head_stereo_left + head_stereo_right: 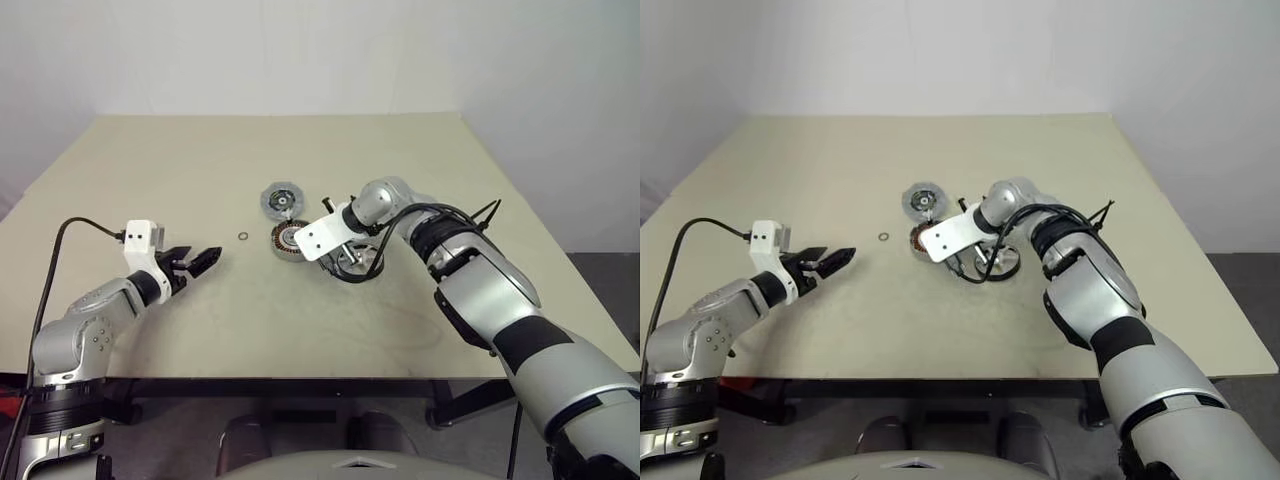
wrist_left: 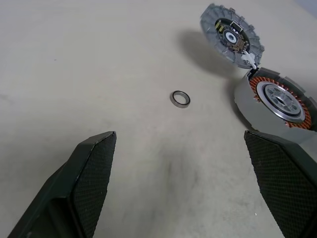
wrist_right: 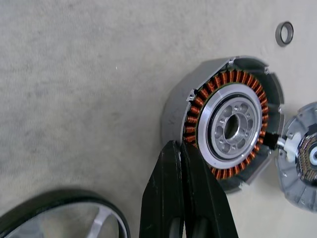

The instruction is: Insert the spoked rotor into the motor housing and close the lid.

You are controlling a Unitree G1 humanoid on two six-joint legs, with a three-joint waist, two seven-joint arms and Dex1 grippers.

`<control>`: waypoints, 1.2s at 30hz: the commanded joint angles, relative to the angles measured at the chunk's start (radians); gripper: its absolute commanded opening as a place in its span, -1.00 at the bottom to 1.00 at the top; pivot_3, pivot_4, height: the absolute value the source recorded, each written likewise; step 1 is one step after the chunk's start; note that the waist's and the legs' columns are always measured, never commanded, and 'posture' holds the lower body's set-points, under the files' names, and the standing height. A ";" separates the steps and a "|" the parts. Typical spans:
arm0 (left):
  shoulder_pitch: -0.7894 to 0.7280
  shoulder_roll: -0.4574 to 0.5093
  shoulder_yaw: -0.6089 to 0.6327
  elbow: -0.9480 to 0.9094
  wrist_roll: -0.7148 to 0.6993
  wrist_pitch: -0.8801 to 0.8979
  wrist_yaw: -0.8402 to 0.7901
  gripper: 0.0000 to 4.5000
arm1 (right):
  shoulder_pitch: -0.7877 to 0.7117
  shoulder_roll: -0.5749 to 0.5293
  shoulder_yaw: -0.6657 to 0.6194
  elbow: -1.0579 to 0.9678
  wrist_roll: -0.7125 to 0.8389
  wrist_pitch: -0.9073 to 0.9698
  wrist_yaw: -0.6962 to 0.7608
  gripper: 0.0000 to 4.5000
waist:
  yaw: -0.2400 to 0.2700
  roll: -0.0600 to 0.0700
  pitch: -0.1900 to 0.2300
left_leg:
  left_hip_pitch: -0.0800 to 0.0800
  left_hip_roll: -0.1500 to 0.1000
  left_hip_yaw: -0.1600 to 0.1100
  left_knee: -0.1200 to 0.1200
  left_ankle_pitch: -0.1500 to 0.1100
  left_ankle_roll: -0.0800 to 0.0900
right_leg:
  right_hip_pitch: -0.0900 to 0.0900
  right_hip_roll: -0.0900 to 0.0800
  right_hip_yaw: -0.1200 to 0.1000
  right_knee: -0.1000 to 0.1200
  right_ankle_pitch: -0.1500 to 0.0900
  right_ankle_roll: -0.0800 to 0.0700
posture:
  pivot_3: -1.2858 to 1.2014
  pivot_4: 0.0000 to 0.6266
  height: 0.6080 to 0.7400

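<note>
Near mid-tabletop [image 1: 200,330], at about twelve o'clock from the robot: lay the motor housing [image 3: 229,123], copper windings ringing a pale hub, face up and flat. Just beyond it, at roughly eleven o'clock of the housing in the head views, rested the lid [image 1: 282,200], inner side up, touching or nearly touching the housing's rim by a small white tab. At about three o'clock of the housing sat the spoked rotor [image 1: 360,262], black rim flat on the surface, partly covered by the right arm. At about nine o'clock of the housing, a little apart, lay a small metal ring [image 1: 242,237] on its own. Hung over the gap between housing and rotor: the right claw [image 3: 184,163], fingers pressed together with nothing between them, tips pointing steeply down and overlapping the near edge of the housing in the wrist view; touching or just above could not be told. Carried on that wrist a white bracket [image 1: 322,236], which hid part of the housing from the head camera. Well off at nine o'clock of the parts hovered the left claw [image 1: 195,262], fingers [image 2: 91,178] spread wide and empty, aimed toward the ring and the housing, apart from everything. Trailed from the left wrist a black cable [image 1: 60,250] down over the near-left edge.
</note>
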 commanded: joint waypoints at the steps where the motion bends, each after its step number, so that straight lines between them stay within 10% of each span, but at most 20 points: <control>1: -0.025 0.009 0.005 -0.014 0.002 -0.018 -0.009 0.94 | 0.000 0.005 -0.029 -0.039 0.025 0.001 0.014 -0.99 | 0.000 0.000 0.000 | 0.000 0.000 0.000 0.000 0.000 0.000 | 0.000 0.000 0.000 0.000 0.000 0.000 | 0.03 -1.00 1.00; 4: -0.019 0.009 0.006 -0.017 0.004 -0.017 -0.011 0.94 | 0.004 0.007 -0.031 -0.049 0.029 -0.007 0.035 -0.91 | 0.000 0.000 0.000 | 0.000 0.000 0.000 0.000 0.000 0.000 | 0.000 0.000 0.000 0.000 0.000 0.000 | 0.03 -1.00 1.00; 10: -0.017 0.007 0.009 -0.021 0.002 -0.011 -0.010 0.94 | 0.001 0.009 -0.053 -0.066 0.044 -0.009 0.047 -0.13 | 0.000 0.000 0.000 | 0.000 0.000 0.000 0.000 0.000 0.000 | 0.000 0.000 0.000 0.000 0.000 0.000 | 0.03 -1.00 1.00; 36: -0.135 -0.054 -0.165 0.124 0.260 -0.423 -0.058 0.94 | 0.163 0.018 -0.464 -0.369 0.422 0.543 -0.162 -0.13 | 0.011 -0.001 0.000 | 0.002 -0.001 0.000 0.001 0.000 -0.001 | 0.002 -0.001 0.000 0.001 0.000 0.000 | 0.03 -1.00 1.00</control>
